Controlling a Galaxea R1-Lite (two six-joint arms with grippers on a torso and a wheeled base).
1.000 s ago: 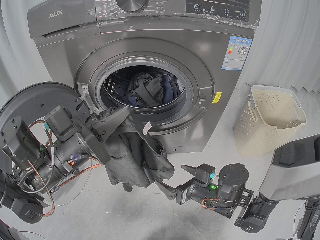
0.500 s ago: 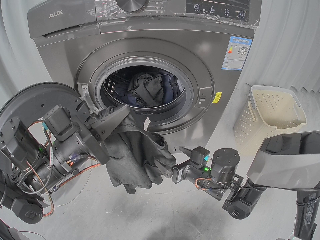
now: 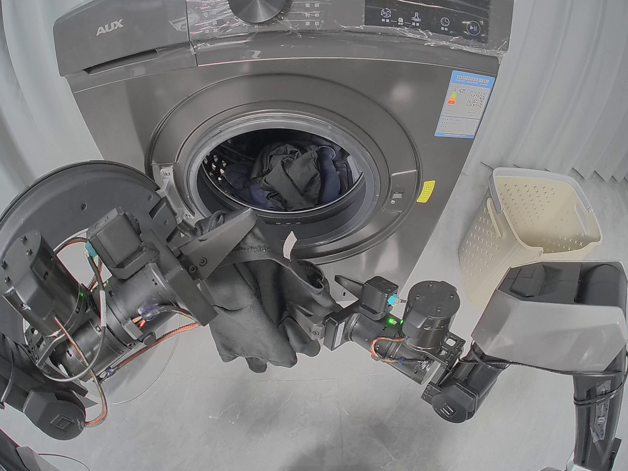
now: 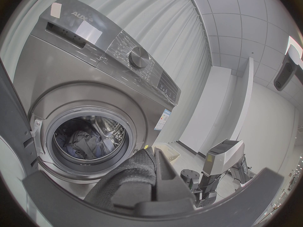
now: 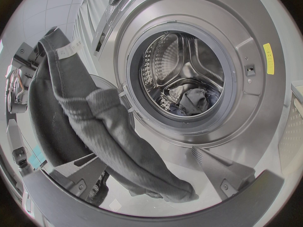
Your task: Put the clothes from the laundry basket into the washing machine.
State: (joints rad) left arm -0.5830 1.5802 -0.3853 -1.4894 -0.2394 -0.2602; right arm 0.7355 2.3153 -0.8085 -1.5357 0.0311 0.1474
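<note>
So, a dark grey garment (image 3: 261,309) is kept pinched in the left gripper (image 3: 226,233) at centre-left of the head view, hung just below and in front of the washing machine (image 3: 392,99) opening. The right gripper (image 3: 325,309) is found lower middle, fingers spread wide, with the garment's lower fold drooped between them. More clothes (image 3: 294,171) are piled in the drum (image 3: 216,165). The door (image 3: 65,194) is swung open at left, and the laundry basket (image 3: 497,250) is parked at right beside the machine.
</note>
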